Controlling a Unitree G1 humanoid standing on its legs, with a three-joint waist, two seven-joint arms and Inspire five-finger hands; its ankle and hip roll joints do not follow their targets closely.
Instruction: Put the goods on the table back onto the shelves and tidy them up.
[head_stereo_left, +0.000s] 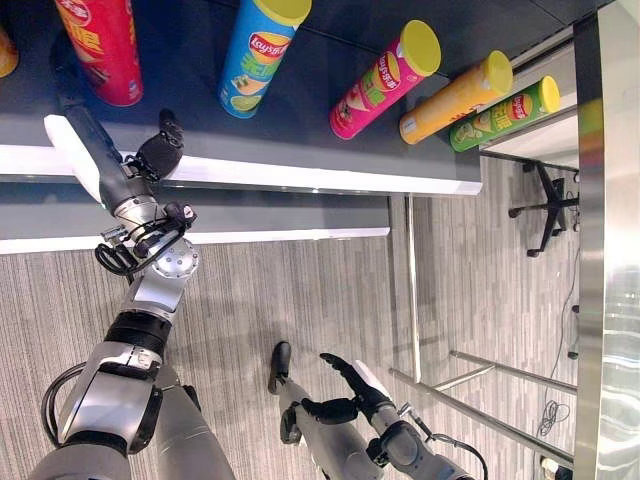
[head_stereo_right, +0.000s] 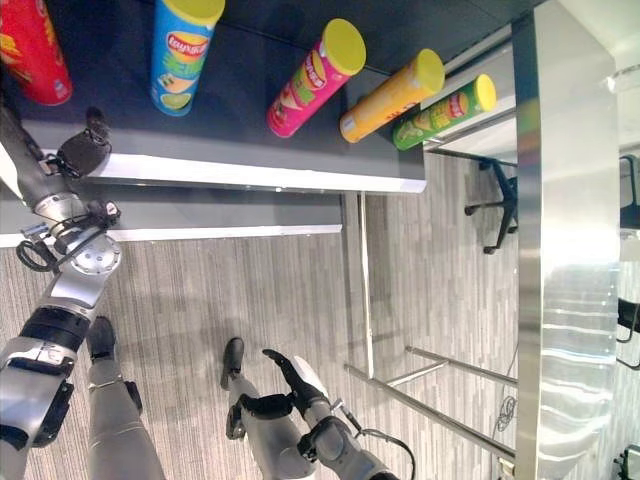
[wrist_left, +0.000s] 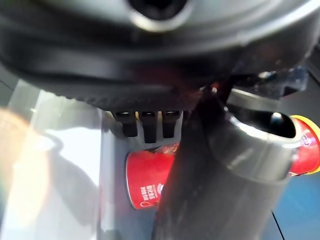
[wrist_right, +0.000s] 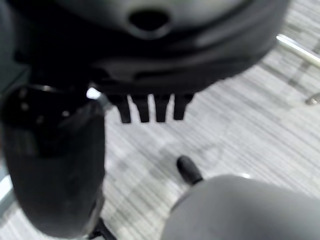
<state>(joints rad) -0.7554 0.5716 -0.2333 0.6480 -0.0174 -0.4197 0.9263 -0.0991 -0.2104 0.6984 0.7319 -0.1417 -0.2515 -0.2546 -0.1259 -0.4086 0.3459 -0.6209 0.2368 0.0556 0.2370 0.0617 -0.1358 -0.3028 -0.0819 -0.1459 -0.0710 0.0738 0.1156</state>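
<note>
You have a dark table carrying six chip cans in a row: one cut off at the left edge, red can, blue can, pink can, orange can, green can. Left robot hand rests at the table's white front edge near the red can, fingers relaxed, holding nothing. Right robot hand hangs low over the floor, fingers spread, empty.
</note>
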